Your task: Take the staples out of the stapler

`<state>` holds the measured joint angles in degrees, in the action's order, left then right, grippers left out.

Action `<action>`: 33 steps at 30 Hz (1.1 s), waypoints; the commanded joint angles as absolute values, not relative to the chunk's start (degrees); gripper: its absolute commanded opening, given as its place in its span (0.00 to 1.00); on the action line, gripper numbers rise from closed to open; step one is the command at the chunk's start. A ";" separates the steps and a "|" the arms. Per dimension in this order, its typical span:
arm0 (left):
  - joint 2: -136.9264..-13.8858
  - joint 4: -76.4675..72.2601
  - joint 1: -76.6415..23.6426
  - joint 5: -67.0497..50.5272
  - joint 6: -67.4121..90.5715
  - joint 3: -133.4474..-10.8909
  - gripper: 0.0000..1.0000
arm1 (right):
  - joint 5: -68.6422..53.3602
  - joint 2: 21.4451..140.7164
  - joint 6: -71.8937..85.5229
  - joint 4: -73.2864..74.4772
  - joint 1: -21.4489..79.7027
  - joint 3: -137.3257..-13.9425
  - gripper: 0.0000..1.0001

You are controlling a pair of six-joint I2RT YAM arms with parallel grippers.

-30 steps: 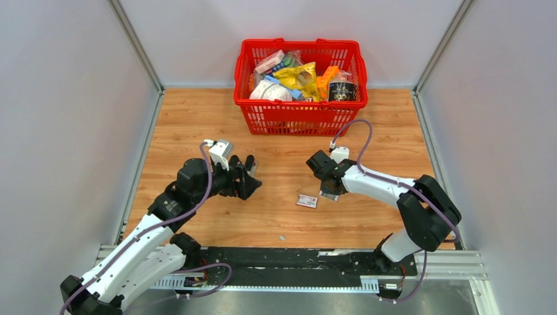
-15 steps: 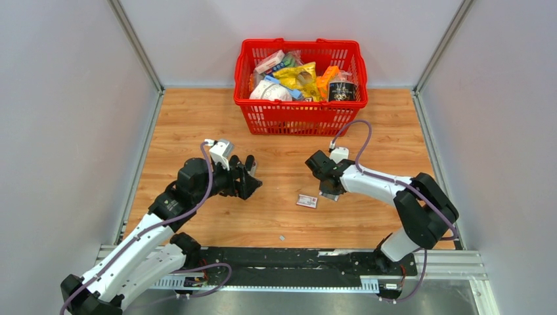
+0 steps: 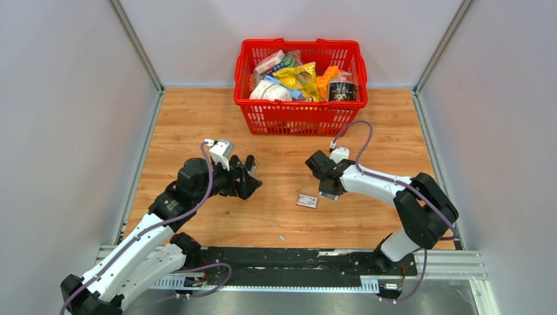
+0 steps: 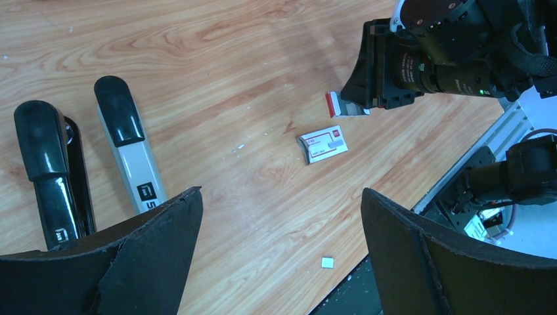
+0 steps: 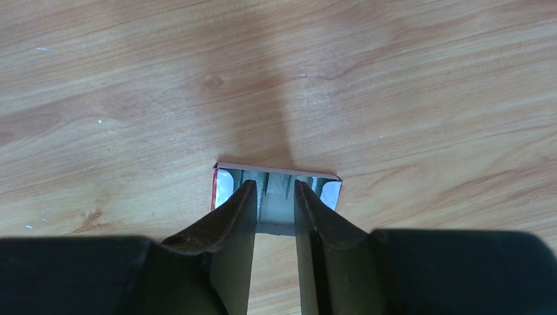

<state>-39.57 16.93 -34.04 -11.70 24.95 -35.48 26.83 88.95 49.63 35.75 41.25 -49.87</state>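
Observation:
Two staplers lie side by side on the wood, one black, one grey and black. My left gripper [image 4: 281, 193] is open and empty above the table, the staplers at its left finger; in the top view [image 3: 248, 172] it hides the staplers. My right gripper [image 5: 272, 185] is part open over a silvery strip of staples [image 5: 276, 203] that reaches into a red-and-white open box tray [image 5: 223, 185] with more grey strips in it. The tray [image 4: 346, 105] shows at that gripper's tip. A tiny silvery bit [image 4: 327, 262] lies loose near the front edge.
A small red-and-white box sleeve [image 3: 307, 201] lies flat between the two grippers. A red basket [image 3: 300, 118] full of packaged goods stands at the back. Grey walls close in both sides. The black rail [image 3: 289, 257] runs along the near edge.

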 commanded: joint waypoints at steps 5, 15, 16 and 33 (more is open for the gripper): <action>-39.38 15.47 -34.01 -12.57 23.91 -35.68 0.97 | 27.51 88.07 50.98 34.10 41.13 -50.19 0.31; -39.38 15.99 -34.01 -12.31 23.82 -36.39 0.97 | 28.39 78.59 45.98 36.39 45.08 -50.45 0.33; -39.38 16.26 -34.01 -12.22 23.64 -36.73 0.97 | 28.04 77.27 44.66 36.04 45.96 -50.19 0.33; -35.07 25.57 -34.01 -6.59 21.44 -40.60 0.97 | 14.06 70.13 29.80 25.49 63.97 -43.50 0.43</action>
<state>-36.34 23.14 -34.04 -8.27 22.72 -37.95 16.12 69.41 33.32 30.22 60.80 -42.37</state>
